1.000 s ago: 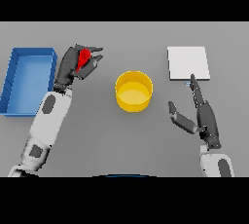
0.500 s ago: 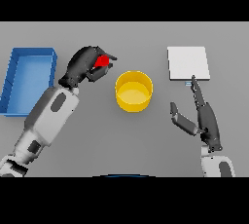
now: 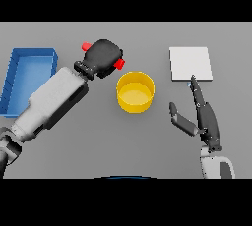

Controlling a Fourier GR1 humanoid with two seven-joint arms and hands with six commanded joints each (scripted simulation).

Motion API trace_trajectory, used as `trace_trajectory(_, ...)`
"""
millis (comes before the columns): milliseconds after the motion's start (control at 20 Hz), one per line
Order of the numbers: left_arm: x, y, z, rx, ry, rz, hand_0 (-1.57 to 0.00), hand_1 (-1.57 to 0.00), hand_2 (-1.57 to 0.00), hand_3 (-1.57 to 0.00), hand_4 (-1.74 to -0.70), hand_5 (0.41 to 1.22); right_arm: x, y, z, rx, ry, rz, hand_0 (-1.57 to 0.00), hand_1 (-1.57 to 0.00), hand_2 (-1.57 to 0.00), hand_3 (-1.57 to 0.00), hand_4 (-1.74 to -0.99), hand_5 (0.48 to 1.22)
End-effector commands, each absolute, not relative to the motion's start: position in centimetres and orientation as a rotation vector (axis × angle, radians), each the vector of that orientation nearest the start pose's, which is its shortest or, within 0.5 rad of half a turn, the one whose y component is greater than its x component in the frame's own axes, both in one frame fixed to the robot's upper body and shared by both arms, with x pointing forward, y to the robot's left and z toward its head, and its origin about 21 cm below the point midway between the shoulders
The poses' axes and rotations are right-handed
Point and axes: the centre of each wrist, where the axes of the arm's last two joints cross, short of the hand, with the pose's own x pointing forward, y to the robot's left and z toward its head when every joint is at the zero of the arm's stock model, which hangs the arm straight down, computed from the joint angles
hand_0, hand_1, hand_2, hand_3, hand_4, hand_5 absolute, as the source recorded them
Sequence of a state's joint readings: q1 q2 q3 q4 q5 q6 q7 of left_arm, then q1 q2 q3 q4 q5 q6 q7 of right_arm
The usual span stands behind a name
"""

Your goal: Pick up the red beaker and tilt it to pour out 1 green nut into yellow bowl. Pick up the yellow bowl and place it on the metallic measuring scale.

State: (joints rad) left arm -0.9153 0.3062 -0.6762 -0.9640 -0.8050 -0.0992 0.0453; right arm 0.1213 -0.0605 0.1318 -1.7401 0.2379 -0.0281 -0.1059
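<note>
My left hand [image 3: 104, 57] is shut on the red beaker [image 3: 119, 63], which shows only as red bits at either side of the dark fingers. It hovers tipped on its side just left of and above the yellow bowl [image 3: 135, 91], its mouth toward the bowl's rim. No green nut is visible; the hand hides the beaker's inside. The bowl stands at the table's middle. The metallic scale [image 3: 191, 64], a pale square plate, lies at the back right. My right hand [image 3: 204, 117] rests open below the scale, fingers straight and pointing at it.
A blue tray [image 3: 30, 70] with raised walls sits at the far left, beside my left forearm [image 3: 51, 99]. Grey table stretches between the bowl and my right hand.
My left hand has carried the beaker rightward toward the bowl and turned it further onto its side. The right hand has stayed put.
</note>
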Motion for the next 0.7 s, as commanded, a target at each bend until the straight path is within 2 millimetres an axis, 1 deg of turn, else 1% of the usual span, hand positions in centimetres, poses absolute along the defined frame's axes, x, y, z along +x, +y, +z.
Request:
trace_trajectory(0,39.5,10.3,9.7,0.834,-1.449,-1.861,-1.57,-1.57,-1.57,-1.57,-1.61,1.206,21.9,-21.9,1.4,-0.17,-1.722,0.271,0.0,0.0,0.0,0.0,-1.258,0.697)
trace_trajectory(50,39.7,9.6,10.0,0.871,-1.393,-1.935,-1.57,-1.57,-1.57,-1.57,-1.64,1.209,21.8,-22.2,1.4,-0.182,-1.725,0.274,0.0,0.0,0.0,0.0,-1.253,0.688)
trace_trajectory(150,39.7,8.6,10.5,0.896,-1.335,-2.037,-1.57,-1.57,-1.57,-1.57,-1.67,1.214,21.8,-22.5,1.0,-0.185,-1.722,0.261,0.0,0.0,0.0,0.0,-1.237,0.671)
trace_trajectory(250,40.0,7.2,11.1,0.919,-1.293,-2.141,-1.57,-1.57,-1.57,-1.57,-1.69,1.216,21.9,-21.8,1.2,-0.164,-1.719,0.244,0.0,0.0,0.0,0.0,-1.22,0.657)
trace_trajectory(400,40.2,6.4,11.0,0.987,-1.185,-2.278,-1.57,-1.57,-1.57,-1.57,-1.72,1.219,21.8,-21.8,1.0,-0.185,-1.719,0.252,0.0,0.0,0.0,0.0,-1.193,0.649)
trace_trajectory(450,40.2,6.0,11.1,1.017,-1.16,-2.321,-1.57,-1.57,-1.57,-1.57,-1.72,1.219,21.9,-21.8,0.9,-0.194,-1.723,0.256,0.0,0.0,0.0,0.0,-1.195,0.647)
trace_trajectory(500,40.3,6.0,11.2,1.05,-1.132,-2.355,-1.57,-1.57,-1.57,-1.57,-1.72,1.219,22.1,-21.8,1.2,-0.194,-1.724,0.258,0.0,0.0,0.0,0.0,-1.193,0.648)
trace_trajectory(600,40.3,5.0,11.4,1.118,-1.087,-2.428,-1.57,-1.57,-1.57,-1.57,-1.73,1.22,22.2,-21.9,0.9,-0.215,-1.711,0.275,0.0,0.0,0.0,0.0,-1.188,0.647)
trace_trajectory(650,40.4,4.8,11.5,1.138,-1.064,-2.467,-1.57,-1.57,-1.57,-1.57,-1.73,1.22,22.0,-22.0,1.0,-0.211,-1.718,0.268,0.0,0.0,0.0,0.0,-1.183,0.643)
